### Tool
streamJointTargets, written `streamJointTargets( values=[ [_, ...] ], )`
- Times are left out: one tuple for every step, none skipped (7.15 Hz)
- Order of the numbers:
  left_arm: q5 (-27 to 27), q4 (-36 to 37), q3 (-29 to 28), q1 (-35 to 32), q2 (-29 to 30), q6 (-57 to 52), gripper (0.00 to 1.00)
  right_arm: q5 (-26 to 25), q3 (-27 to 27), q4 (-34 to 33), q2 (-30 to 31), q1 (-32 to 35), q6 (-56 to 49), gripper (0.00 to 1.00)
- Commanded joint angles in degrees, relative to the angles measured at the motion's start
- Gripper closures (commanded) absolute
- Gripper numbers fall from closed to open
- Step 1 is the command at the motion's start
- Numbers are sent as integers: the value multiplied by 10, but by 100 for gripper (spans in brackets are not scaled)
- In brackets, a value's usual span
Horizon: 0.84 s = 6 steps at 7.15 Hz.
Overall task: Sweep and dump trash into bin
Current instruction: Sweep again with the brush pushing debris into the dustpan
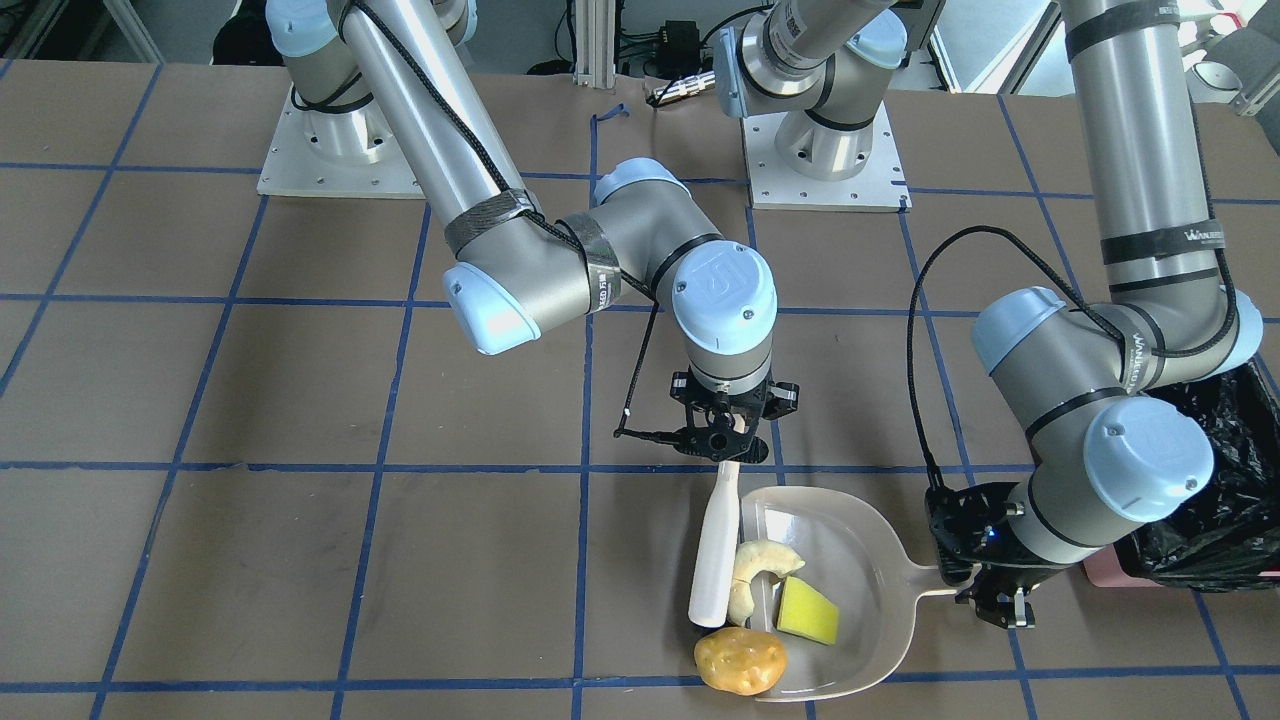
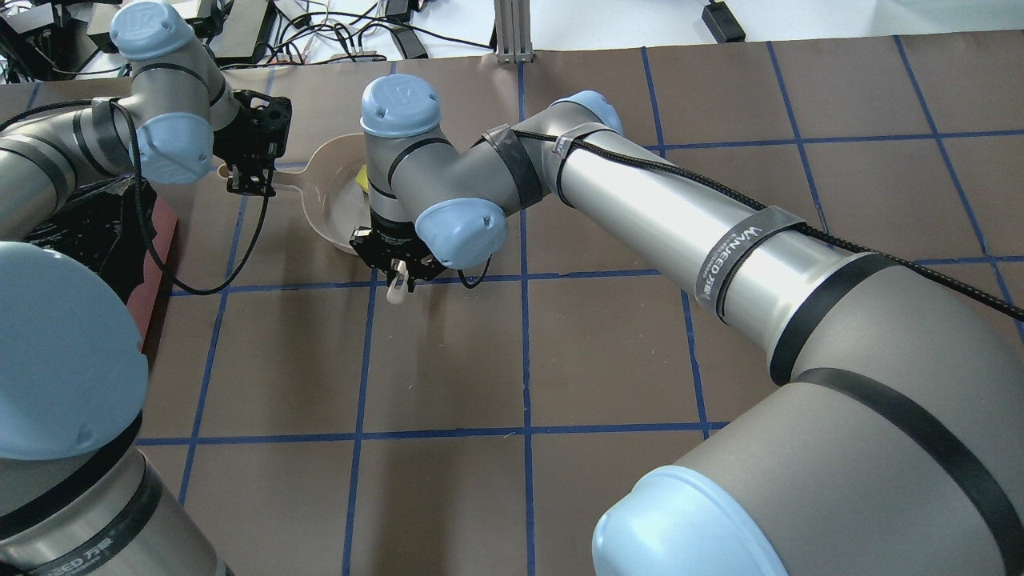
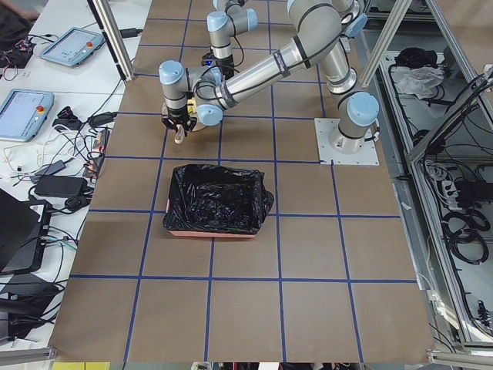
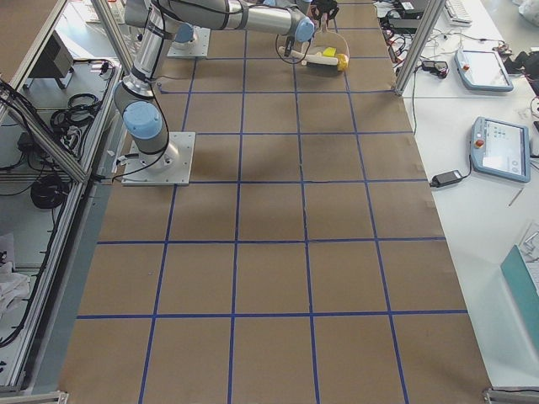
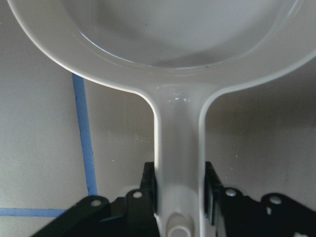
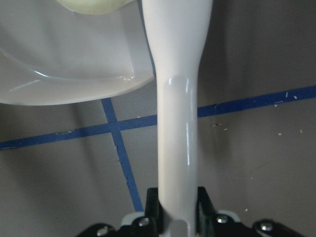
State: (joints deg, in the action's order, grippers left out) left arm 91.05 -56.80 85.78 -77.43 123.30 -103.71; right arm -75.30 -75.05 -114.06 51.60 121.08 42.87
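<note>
The left end effector (image 5: 178,190) is closed on the dustpan handle (image 5: 178,148), one finger pressed to each side of it; the beige dustpan (image 1: 860,560) lies flat on the counter (image 1: 300,400), its straight open edge turned away from that arm. The right end effector (image 6: 177,207) is clamped on the thin end of a white sweeping tool (image 1: 715,560); the tool slants down from it and lies along the pan's open edge.

The three pieces of trash sit at or inside that mouth. The cream crescent slice (image 1: 755,572) curls against the tool's side, right at the pan's edge; the yellow sponge (image 1: 808,608) lies further in on the pan floor, just beside the crescent; the golden-brown potato (image 1: 740,660) sits at the corner of the mouth, near the tool's lower end, and seems to straddle the lip.

The bin (image 3: 216,200), pink with a crinkly black bag, stands near the handle end of the pan, behind the left arm's wrist; it does not touch the pan. On the tool's other side a broad stretch of brown counter with blue grid lines runs outward. The pan itself lies near the counter's operator-side edge.
</note>
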Motion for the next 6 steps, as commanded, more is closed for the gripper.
streamJointTargets(
  values=[
    [0,-1,0,-1,-1,2,78,6,8,-8,-1,9,-1,100],
    [0,0,0,-1,-1,1,78,6,8,-17,-5,12,-1,100],
    [0,0,0,-1,-1,0,78,7,8,-31,-13,22,-1,100],
    [0,0,0,0,-1,0,78,8,8,-41,-19,27,0,100],
    [0,0,0,-1,-2,0,78,21,9,-42,-19,27,-1,100],
    [0,0,0,-1,-2,1,78,21,10,-42,-15,28,-1,100]
  ],
)
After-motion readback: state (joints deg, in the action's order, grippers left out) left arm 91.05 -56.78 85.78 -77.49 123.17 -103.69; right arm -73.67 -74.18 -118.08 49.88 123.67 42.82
